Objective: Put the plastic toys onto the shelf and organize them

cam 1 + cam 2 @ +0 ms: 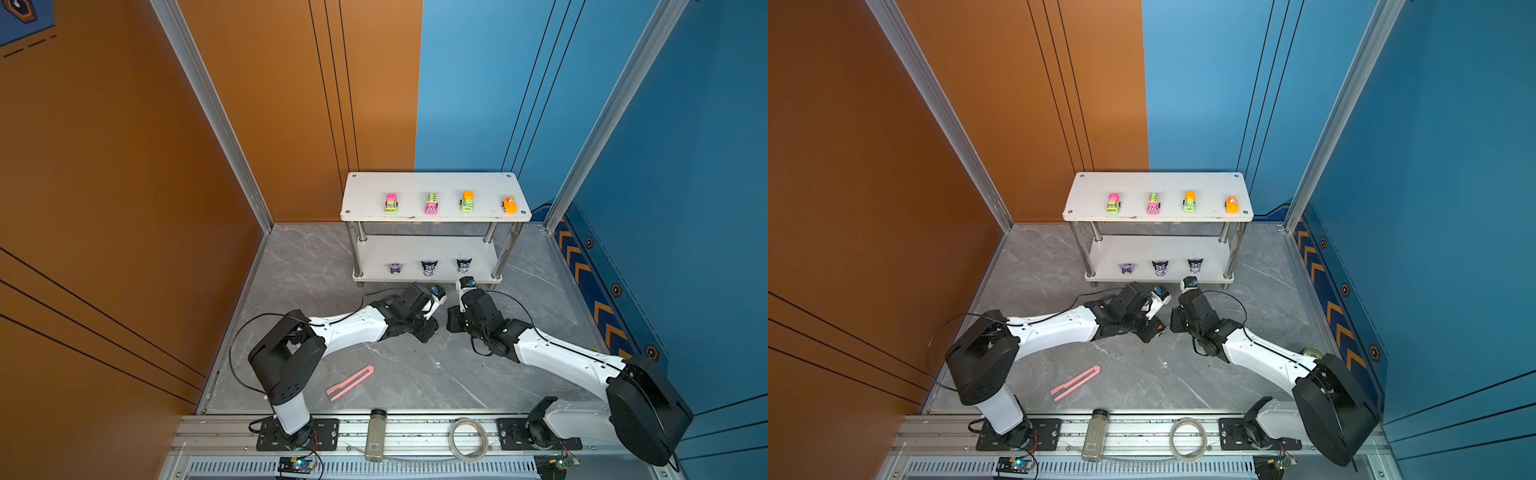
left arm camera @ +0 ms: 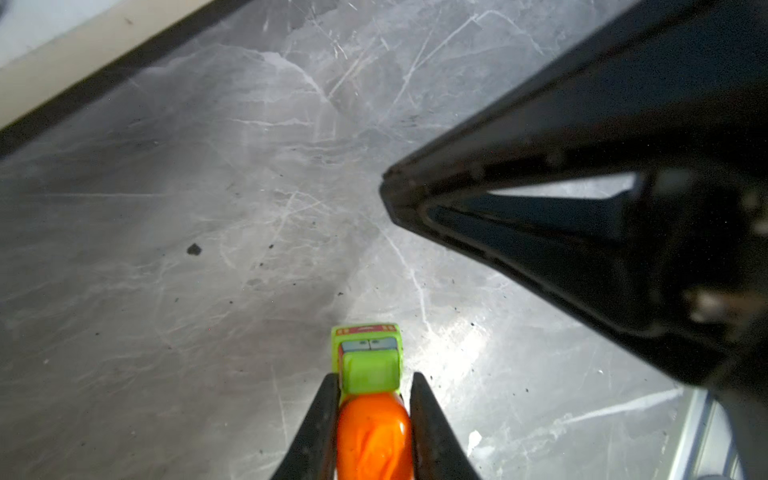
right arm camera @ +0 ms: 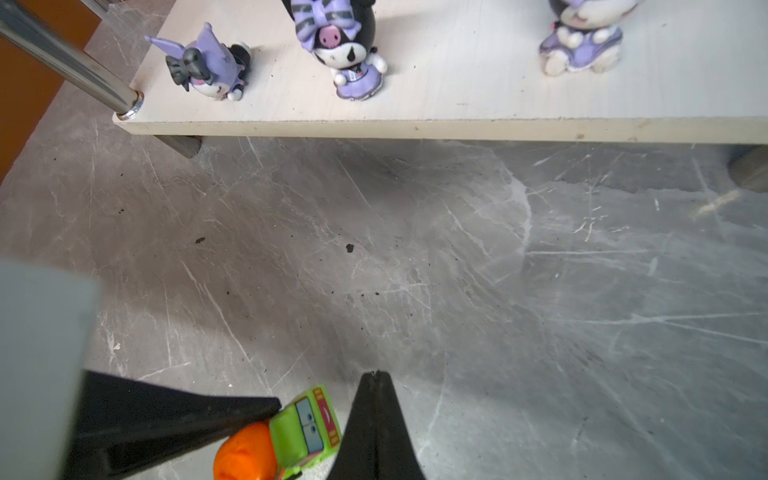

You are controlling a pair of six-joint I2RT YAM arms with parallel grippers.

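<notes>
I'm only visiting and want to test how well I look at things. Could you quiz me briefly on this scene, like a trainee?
1. True or false: the white two-tier shelf carries four neon plastic toy cars on its top tier.
2. How many purple-and-black eared figurines stand on the lower tier?
3. Which gripper grips the green-and-orange toy car? A: left gripper. B: right gripper.

Key
1. True.
2. Three.
3. A; the right gripper is shut on nothing.
</notes>
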